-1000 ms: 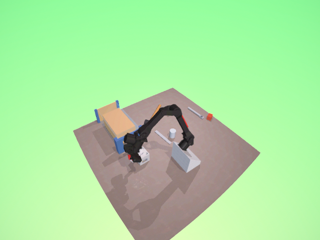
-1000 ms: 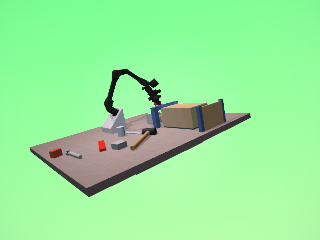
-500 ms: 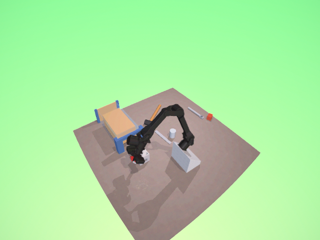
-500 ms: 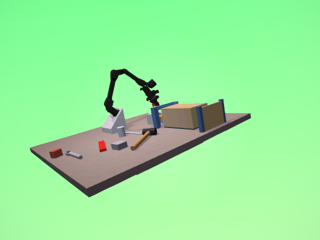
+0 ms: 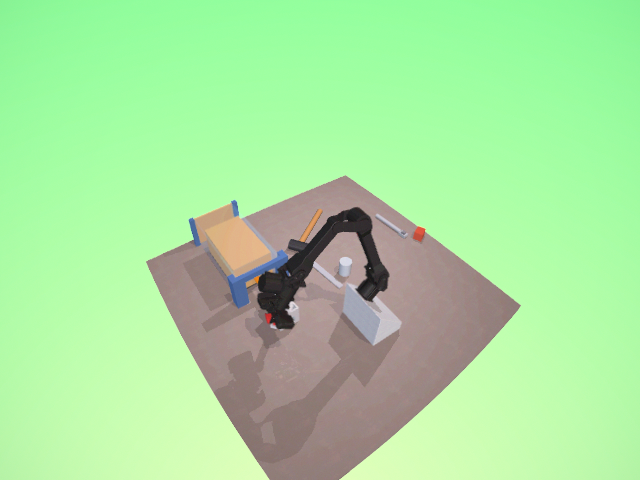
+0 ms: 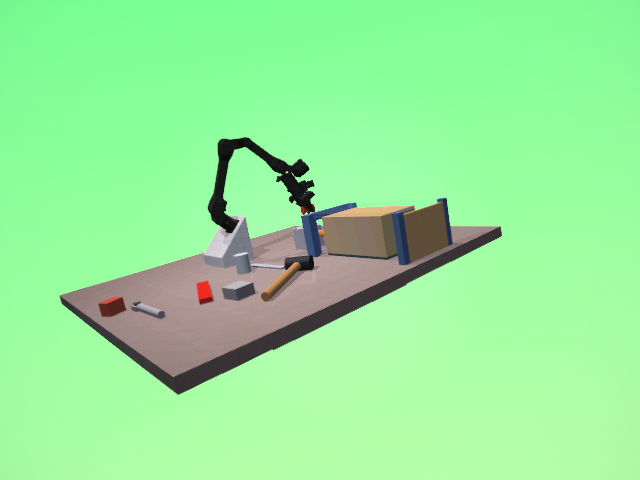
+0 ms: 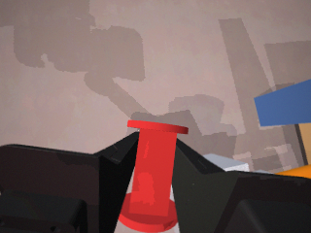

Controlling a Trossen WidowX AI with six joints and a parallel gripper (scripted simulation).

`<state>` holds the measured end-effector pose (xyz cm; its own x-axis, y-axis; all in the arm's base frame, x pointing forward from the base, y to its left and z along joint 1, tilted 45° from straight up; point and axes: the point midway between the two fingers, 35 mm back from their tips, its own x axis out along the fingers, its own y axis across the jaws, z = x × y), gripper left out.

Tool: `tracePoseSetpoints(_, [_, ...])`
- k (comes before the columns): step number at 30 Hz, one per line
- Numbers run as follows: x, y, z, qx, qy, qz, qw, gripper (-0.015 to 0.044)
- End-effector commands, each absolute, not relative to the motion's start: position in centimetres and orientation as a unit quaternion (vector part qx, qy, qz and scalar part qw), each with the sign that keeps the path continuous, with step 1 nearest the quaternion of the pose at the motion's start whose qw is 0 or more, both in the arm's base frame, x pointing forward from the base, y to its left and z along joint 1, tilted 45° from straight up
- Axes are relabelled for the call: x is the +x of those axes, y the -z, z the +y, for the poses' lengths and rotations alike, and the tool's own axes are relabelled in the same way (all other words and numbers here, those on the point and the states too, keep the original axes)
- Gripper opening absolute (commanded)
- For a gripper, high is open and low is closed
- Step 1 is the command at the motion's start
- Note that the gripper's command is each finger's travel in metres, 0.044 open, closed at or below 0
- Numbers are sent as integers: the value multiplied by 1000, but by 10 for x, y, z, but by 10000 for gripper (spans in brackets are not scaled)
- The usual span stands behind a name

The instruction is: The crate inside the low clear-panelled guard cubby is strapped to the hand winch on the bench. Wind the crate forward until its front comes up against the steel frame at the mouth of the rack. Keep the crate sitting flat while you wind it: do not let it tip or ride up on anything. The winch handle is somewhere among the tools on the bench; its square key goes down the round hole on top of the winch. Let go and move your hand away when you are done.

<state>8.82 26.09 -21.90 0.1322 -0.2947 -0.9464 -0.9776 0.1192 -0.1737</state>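
Observation:
My gripper [image 5: 273,322] [image 6: 308,208] [image 7: 154,139] is shut on the red grip of the winch handle [image 7: 155,170], beside the winch. The handle's arm and key are mostly hidden, so their fit in the hole cannot be seen. The pale winch [image 5: 294,312] [image 6: 300,238] [image 7: 227,161] stands in front of the blue frame [image 5: 238,292] [image 6: 311,237] [image 7: 287,104]. The tan crate [image 5: 237,245] [image 6: 356,232] sits flat inside the cubby, a narrow gap behind the frame. An orange strap [image 5: 256,279] [image 6: 321,233] [image 7: 297,171] shows between crate and winch.
A hammer [image 5: 311,225] [image 6: 281,281], flat bar [image 5: 327,274] [image 6: 267,266], grey cylinder [image 5: 345,267] [image 6: 242,263], wrench [image 5: 391,225] [image 6: 148,310] and red block [image 5: 419,234] [image 6: 112,306] lie on the bench. The exterior view also shows a red bar [image 6: 204,292] and grey block [image 6: 238,290].

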Motion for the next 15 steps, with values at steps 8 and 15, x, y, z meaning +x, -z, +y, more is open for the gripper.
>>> tracePoseSetpoints(8, [71,208,241,-571,-343,571,479,0])
tracePoseSetpoints(15, [67,203,235,-571,-343,571,479,0])
